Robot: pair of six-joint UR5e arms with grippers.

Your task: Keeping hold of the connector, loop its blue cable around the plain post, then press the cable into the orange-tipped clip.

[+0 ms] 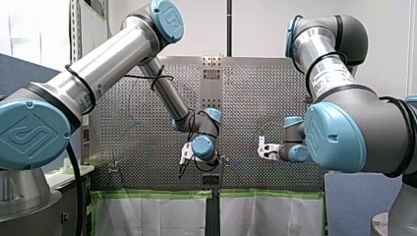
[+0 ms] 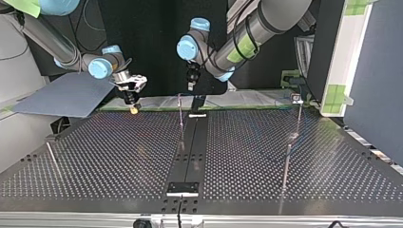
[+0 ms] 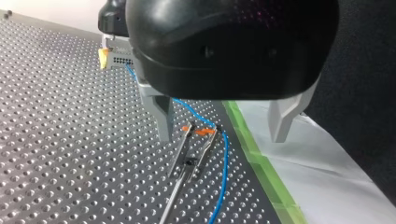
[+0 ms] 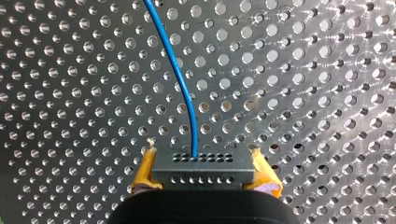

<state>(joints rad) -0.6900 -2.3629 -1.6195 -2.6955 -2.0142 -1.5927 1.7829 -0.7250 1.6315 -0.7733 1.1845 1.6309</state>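
Setting. A perforated metal bench filled the middle of the front view, backed by a plain white wall. Green tape edged the bench's lower side in that view, with a white sheet hanging just below it. A dark blue partition stood at the left, near a slotted metal upright. In the top view a black backdrop lay behind the bench, and a blue-grey panel closed the right side. Lighting was even.
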